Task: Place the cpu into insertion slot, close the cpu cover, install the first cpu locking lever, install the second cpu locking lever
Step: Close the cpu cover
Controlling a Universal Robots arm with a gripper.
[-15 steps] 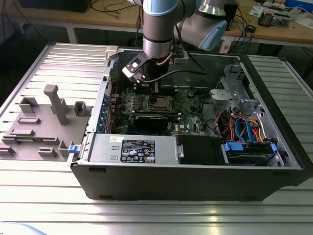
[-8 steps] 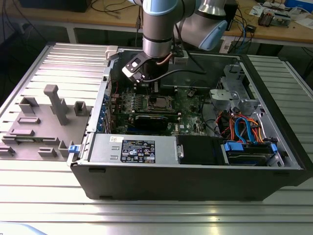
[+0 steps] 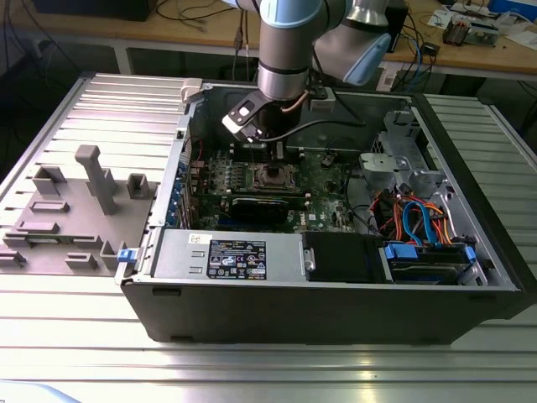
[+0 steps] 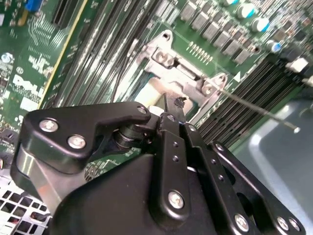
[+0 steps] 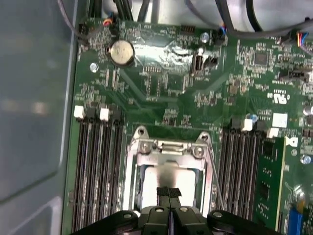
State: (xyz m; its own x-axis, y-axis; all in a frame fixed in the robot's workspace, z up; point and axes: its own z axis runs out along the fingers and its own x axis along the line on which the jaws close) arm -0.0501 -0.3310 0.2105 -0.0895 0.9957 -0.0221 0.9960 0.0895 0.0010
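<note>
Right, the cpu sits in its socket, its silvery top showing through the square opening of the cpu cover, which lies down over it. My gripper hangs just over that opening, jaws pressed together with nothing between them; the second wrist view shows the gripper the same way. A thin wire locking lever angles out from the cover's corner over the memory slots. These flank the socket on the green motherboard, with a coin cell battery well apart. My arm reaches down into the open computer case.
</note>
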